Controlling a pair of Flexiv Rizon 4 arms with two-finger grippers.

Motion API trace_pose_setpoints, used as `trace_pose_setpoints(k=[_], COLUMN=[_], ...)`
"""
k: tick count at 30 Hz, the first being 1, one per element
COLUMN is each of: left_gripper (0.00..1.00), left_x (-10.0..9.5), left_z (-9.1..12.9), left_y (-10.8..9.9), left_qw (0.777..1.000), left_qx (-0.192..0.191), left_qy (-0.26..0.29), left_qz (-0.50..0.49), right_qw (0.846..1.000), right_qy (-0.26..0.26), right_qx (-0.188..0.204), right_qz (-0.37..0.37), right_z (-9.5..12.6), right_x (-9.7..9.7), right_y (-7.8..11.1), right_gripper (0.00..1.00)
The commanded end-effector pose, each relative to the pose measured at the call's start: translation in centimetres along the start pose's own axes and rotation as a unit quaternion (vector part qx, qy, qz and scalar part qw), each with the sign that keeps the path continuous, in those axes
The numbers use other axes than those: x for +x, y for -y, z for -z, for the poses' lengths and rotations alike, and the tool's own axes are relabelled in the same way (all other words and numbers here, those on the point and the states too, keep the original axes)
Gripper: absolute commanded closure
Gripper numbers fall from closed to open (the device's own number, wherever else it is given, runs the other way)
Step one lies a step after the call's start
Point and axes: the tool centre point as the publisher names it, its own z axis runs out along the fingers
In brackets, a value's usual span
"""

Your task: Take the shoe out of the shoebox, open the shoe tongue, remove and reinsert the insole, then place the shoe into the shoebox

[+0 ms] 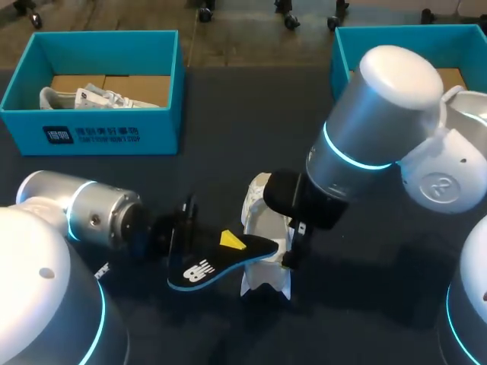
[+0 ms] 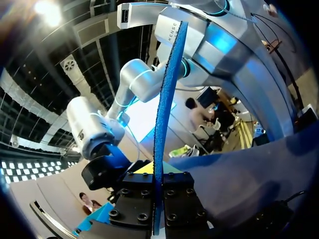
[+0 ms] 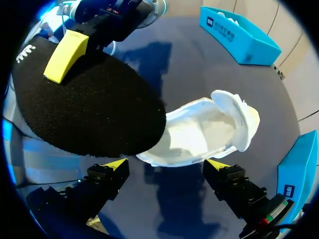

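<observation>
Two blue shoeboxes stand at the far edge of the table (image 1: 365,304): the left shoebox (image 1: 99,133) holds one pale shoe (image 1: 91,97), while the right shoebox (image 1: 342,46) is largely hidden behind my right arm, so I cannot tell what is in it. That makes two shoes in view, as a second one, the white shoe (image 1: 266,228), lies out on the dark tabletop near the middle, well apart from both boxes, its mouth gaping and pale inside in the right wrist view (image 3: 204,129). There is one insole (image 1: 217,266), black on top and blue beneath, and it is out of the shoe – the left gripper (image 1: 228,245) pinches it flat between its fingers, with the free end lying over the shoe's near side. In the left wrist view the insole (image 2: 164,99) stands edge-on, clamped in the black jaws. The right gripper (image 3: 167,163) sits at the shoe's right side with its two fingers spread wide and the shoe's rim just ahead of them – whether they touch it I cannot tell. Bare table lies open between the shoe and the boxes, and in front of the shoe.
</observation>
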Motion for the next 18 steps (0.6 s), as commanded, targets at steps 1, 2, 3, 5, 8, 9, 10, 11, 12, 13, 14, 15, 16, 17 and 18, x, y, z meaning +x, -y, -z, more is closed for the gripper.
trace_pose_setpoints(k=[1, 2, 3, 5, 8, 9, 10, 11, 12, 13, 14, 15, 16, 17, 18], left_gripper=[1.00, 1.00, 1.00, 1.00, 1.00, 1.00, 1.00, 1.00, 1.00, 1.00, 1.00, 1.00, 1.00, 1.00, 1.00], left_x=[0.2, 0.2, 0.1, 0.1, 0.1, 0.1, 0.1, 0.1, 0.1, 0.1, 0.1, 0.1, 0.1, 0.1, 0.1], left_z=[-0.6, -0.8, -0.9, -0.9, -0.9, -0.9, -0.9, -0.9, -0.9, -0.9, -0.9, -0.9, -0.8, -0.8, -0.8], left_y=[-0.3, -0.1, 0.1, 0.1, 0.1, 0.1, 0.1, 0.1, 0.1, 0.1, 0.0, 0.0, 0.0, 0.0, -0.1], left_qw=[1.000, 1.000, 1.000, 1.000, 1.000, 1.000, 1.000, 1.000, 1.000, 1.000, 1.000, 1.000, 1.000, 1.000, 1.000], left_qx=[-0.002, -0.010, -0.022, -0.022, -0.022, -0.022, -0.022, -0.022, -0.022, -0.022, -0.022, -0.021, -0.019, -0.020, -0.021], left_qy=[-0.004, -0.011, -0.018, -0.018, -0.018, -0.018, -0.018, -0.018, -0.018, -0.018, -0.017, -0.015, -0.011, -0.010, -0.009], left_qz=[0.006, 0.002, -0.008, -0.008, -0.008, -0.008, -0.008, -0.008, -0.008, -0.008, -0.008, -0.008, -0.005, -0.005, -0.004], right_qw=[1.000, 1.000, 1.000, 1.000, 1.000, 1.000, 1.000, 1.000, 1.000, 1.000, 1.000, 1.000, 1.000, 1.000, 1.000], right_qy=[0.003, -0.004, -0.004, -0.004, -0.004, -0.004, -0.004, -0.004, -0.004, 0.001, 0.004, 0.010, 0.020, 0.023, 0.024], right_qx=[0.000, 0.001, 0.001, 0.001, 0.001, 0.001, 0.001, 0.001, 0.001, 0.000, -0.009, -0.009, -0.010, -0.013, -0.009], right_qz=[-0.008, -0.025, -0.025, -0.025, -0.025, -0.025, -0.025, -0.025, -0.025, -0.022, -0.020, -0.017, -0.013, -0.011, -0.010], right_z=[0.8, 0.8, 0.8, 0.8, 0.8, 0.8, 0.8, 0.8, 0.8, 0.6, 0.5, 0.4, 0.3, 0.2, 0.1], right_x=[0.2, 0.0, 0.0, 0.0, 0.0, 0.0, 0.0, 0.0, 0.0, -0.1, -0.1, -0.1, 0.0, 0.1, 0.1], right_y=[0.7, 1.2, 1.2, 1.2, 1.2, 1.2, 1.2, 1.2, 1.2, 1.3, 1.4, 1.9, 2.1, 2.3, 2.5], right_gripper=[0.00, 0.00, 0.00, 0.00, 0.00, 0.00, 0.00, 0.00, 0.00, 0.00, 0.00, 0.00, 0.00, 0.00, 0.00])
